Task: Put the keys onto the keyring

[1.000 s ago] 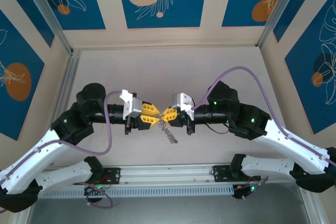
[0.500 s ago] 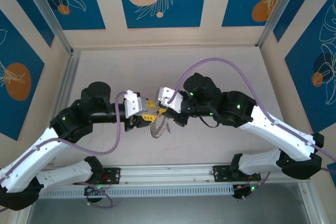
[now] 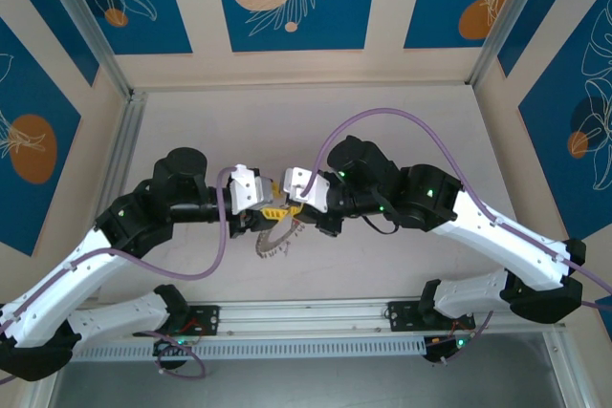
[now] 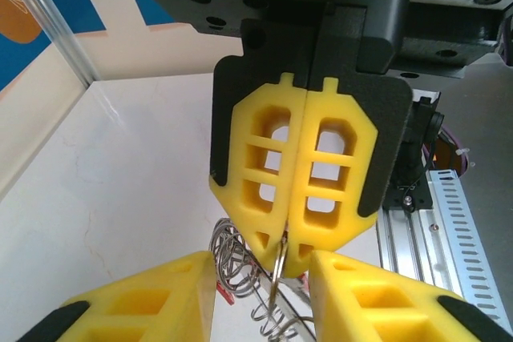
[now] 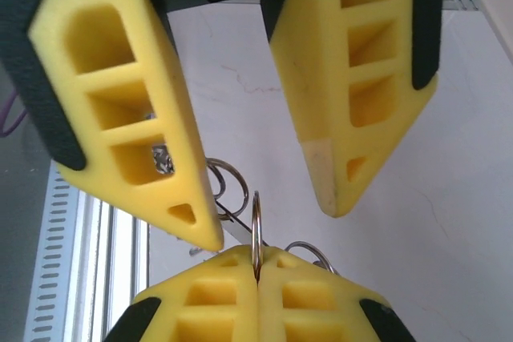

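Note:
My right gripper [image 5: 256,260] is shut on the keyring [image 5: 256,222], a thin metal ring that stands edge-on out of its pinched tips. My left gripper [image 4: 260,266] is open, one finger on each side of the right gripper [image 4: 280,247] and the ring. Below the ring hang several silvery loops [image 4: 234,252] and a small red key head [image 4: 225,295], partly hidden by the left finger. In the top view the two grippers meet tip to tip at the table's middle. The keyring [image 3: 275,239] dangles below them as a grey fringed arc.
The white table [image 3: 402,121] lies under the arms, with walls at the back and sides. A slotted aluminium rail [image 3: 306,343] runs along the near edge. Purple cables [image 3: 402,114] loop over both arms.
Both arms have come down slightly. The right arm has reached further over towards the left one. The keyring has swung from slanting down to the right to a curved bunch at lower left.

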Controlling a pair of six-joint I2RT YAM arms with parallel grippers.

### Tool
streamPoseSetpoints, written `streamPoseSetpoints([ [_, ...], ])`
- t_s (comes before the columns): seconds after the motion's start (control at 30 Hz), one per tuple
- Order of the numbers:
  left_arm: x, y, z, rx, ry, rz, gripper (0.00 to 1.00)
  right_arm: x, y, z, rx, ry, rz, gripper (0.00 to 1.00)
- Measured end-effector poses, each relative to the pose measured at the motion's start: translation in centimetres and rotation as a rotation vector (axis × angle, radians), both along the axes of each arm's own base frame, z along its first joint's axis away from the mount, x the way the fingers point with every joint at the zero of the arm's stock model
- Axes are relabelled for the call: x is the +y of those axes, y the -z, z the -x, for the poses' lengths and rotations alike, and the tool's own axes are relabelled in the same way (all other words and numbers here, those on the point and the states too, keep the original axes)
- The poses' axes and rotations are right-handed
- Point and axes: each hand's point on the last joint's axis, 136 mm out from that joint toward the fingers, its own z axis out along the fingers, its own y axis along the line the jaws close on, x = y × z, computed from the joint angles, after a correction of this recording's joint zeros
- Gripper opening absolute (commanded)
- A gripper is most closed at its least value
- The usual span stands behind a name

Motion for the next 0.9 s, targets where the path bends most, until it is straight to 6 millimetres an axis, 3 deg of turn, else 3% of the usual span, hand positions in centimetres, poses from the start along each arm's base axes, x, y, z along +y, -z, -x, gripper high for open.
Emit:
streamPoseSetpoints([
  [0.1,-0.1,0.2,0.0,0.005,0.005,-0.006,0.25,0.0,-0.2,0.4,0.008,-0.016,-0.011,0.0],
  [0.27,-0.4,0.3,0.1,0.014,0.019,-0.004,0.25,-0.4,-0.7,0.7,0.006,-0.022,-0.027,0.0],
  [0.43,-0.6,0.1,0.5,0.018,0.044,0.003,0.0,-0.5,-1.0,0.7,0.002,-0.02,-0.035,0.0],
  [0.57,-0.6,0.0,0.7,0.023,0.054,0.008,0.0,-0.6,-1.0,0.8,0.002,-0.022,-0.037,0.02],
  [0.7,-0.7,-0.3,1.0,0.026,0.071,0.027,0.0,-0.5,-1.5,1.1,0.002,-0.036,-0.063,0.22],
  [0.9,-0.6,-0.8,1.9,0.039,0.102,0.071,0.0,-0.9,-2.4,1.7,0.016,-0.06,-0.139,0.19],
])
